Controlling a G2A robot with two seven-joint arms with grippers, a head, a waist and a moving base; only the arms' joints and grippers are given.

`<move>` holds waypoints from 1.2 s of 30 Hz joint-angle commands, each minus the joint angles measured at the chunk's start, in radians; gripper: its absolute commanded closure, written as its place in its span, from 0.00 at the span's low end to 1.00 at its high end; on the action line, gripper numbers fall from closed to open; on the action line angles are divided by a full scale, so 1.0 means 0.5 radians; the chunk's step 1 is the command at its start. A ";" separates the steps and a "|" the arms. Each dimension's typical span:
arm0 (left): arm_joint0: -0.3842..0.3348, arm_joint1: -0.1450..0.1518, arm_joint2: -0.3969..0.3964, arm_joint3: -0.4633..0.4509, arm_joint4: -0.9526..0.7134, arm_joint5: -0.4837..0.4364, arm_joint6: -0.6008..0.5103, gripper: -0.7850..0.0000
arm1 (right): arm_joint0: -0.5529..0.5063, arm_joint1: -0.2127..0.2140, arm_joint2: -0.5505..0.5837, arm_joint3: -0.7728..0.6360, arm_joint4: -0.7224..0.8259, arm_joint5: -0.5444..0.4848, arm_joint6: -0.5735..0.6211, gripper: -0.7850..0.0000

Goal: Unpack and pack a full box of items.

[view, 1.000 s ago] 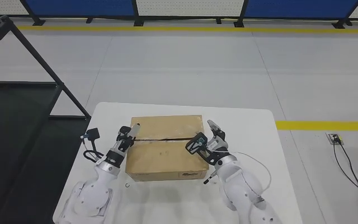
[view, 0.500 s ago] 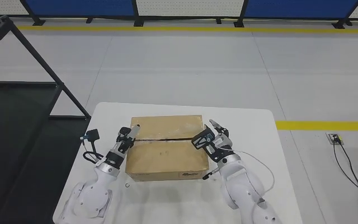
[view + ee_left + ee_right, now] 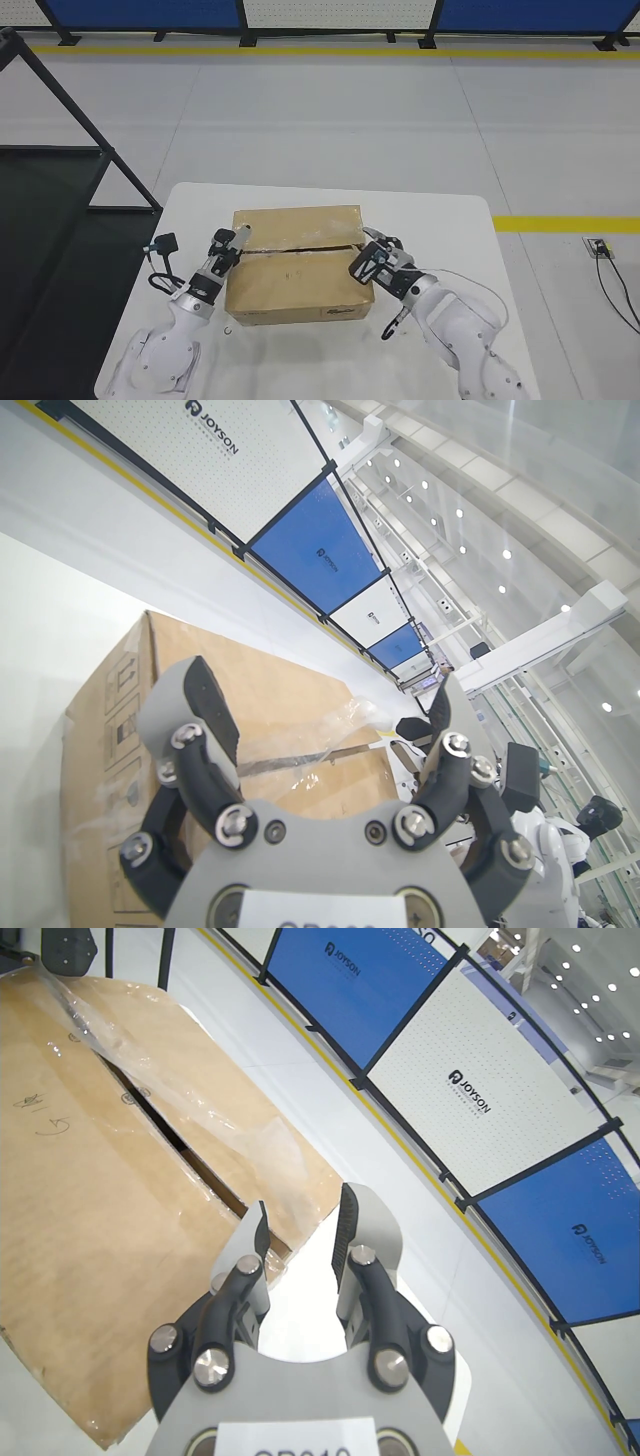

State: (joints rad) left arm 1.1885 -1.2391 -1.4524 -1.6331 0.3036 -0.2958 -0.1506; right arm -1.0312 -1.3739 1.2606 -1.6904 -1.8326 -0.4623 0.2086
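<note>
A brown cardboard box (image 3: 295,275) lies in the middle of the white table (image 3: 440,215), its clear tape (image 3: 210,1113) split and loose along the top seam. The seam gapes near the right end. My right gripper (image 3: 371,259) is open at that end (image 3: 300,1228); one fingertip (image 3: 259,1228) rests at the seam's end on the box edge, while the other hangs over the table. My left gripper (image 3: 231,241) is open at the opposite end of the seam (image 3: 325,710), holding nothing, with the box (image 3: 280,695) just beyond it.
My left arm's black wrist camera is above the table left of the box, and a small ring (image 3: 230,322) lies by its front left corner. A black metal frame (image 3: 60,130) stands off the table's left side. White table shows behind and right of the box.
My right gripper has turned a little at the box's right edge at the seam, where the gap now looks wider. The left arm has barely moved.
</note>
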 commanded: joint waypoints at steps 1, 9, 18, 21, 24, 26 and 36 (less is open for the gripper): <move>0.004 0.000 -0.001 -0.003 0.001 0.005 0.003 0.00 | 0.039 -0.001 -0.010 0.039 0.032 -0.040 0.004 0.61; 0.018 -0.001 -0.008 -0.020 0.000 0.009 0.012 0.00 | 0.193 -0.005 -0.032 0.209 0.162 -0.121 0.046 0.78; 0.023 -0.002 -0.013 -0.024 0.001 0.009 0.016 0.00 | 0.187 0.017 0.007 0.197 0.230 -0.215 -0.043 1.00; 0.016 -0.003 -0.006 -0.019 0.002 0.011 0.013 0.00 | 0.163 0.025 0.024 0.167 0.269 -0.248 -0.064 1.00; 0.011 -0.003 -0.002 -0.014 0.004 0.006 0.009 0.00 | 0.146 0.033 0.057 0.137 0.352 -0.295 -0.057 1.00; 0.008 -0.004 -0.002 -0.010 0.004 0.004 0.009 0.00 | 0.142 0.039 0.082 0.120 0.431 -0.349 -0.029 1.00; -0.003 -0.005 0.000 0.007 0.000 0.000 0.006 0.00 | 0.195 0.060 0.156 0.055 0.834 -0.522 0.390 1.00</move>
State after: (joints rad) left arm 1.1874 -1.2416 -1.4523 -1.6300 0.3035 -0.2954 -0.1475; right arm -0.9375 -1.3450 1.3355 -1.6606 -1.4354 -0.7192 0.3729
